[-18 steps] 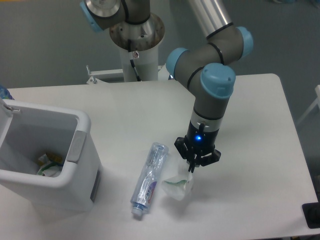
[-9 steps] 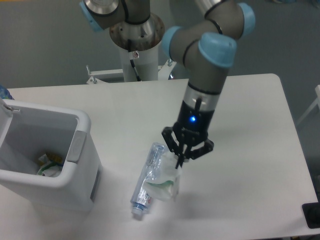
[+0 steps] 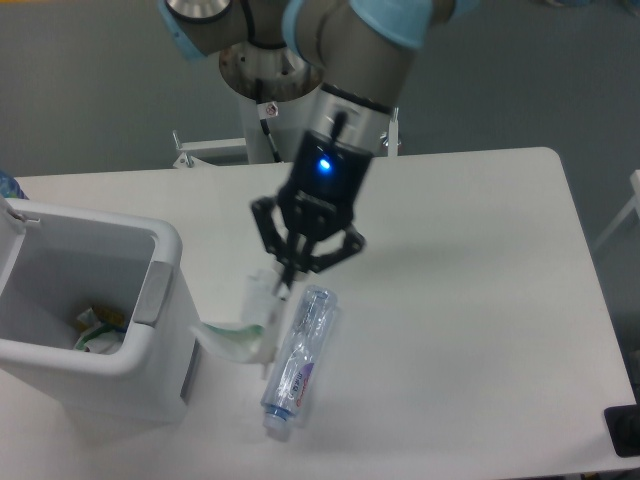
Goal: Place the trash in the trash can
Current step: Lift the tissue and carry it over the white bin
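Just below the pinched-together fingers (image 3: 287, 285), crumpled wrapper (image 3: 242, 330) hanging in their grip, bottle (image 3: 300, 360) beside, bin (image 3: 150, 330) left.

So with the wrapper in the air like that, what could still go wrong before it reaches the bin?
1. The gripper pinches only the top of the wrapper, and most of it dangles below, so it could slip free.
2. The dangling end hangs lower than the trash can rim, so it may snag on the near wall unless lifted.
3. The bottle lies right beside the wrapper on the table; the trailing plastic hangs well above it and could brush and roll it only if lowered.
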Motion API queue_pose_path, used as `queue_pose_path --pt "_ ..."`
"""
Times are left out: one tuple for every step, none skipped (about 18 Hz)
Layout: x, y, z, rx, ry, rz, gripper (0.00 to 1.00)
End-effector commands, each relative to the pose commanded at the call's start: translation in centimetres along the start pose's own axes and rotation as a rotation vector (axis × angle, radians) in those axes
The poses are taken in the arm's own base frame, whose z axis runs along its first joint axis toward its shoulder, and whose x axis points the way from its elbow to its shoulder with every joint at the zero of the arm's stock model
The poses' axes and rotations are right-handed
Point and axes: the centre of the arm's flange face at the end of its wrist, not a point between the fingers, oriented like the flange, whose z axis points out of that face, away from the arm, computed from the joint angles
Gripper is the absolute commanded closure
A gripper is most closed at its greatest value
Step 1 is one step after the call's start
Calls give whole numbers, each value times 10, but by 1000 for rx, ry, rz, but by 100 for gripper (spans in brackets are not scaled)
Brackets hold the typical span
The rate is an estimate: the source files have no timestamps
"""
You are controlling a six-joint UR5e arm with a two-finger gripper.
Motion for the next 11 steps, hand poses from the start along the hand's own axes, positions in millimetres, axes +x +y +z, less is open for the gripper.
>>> queue_pose_path --pt "14 -6 0 5 11 3 100" --pt "27 -11 2 6 26 12 100" --pt "40 -14 6 5 42 16 100" --pt "50 -17 10 3 57 26 100" --pt "58 -19 14 2 70 36 100" --pt "64 -20 17 1 80 44 100" --pt "68 -22 18 2 87 51 100" --pt "73 -22 21 0 95 56 100" --pt "76 -22 25 -5 105 59 96" --pt "83 -22 31 -7 123 68 63" --pt "87 -20 35 -7 141 74 22"
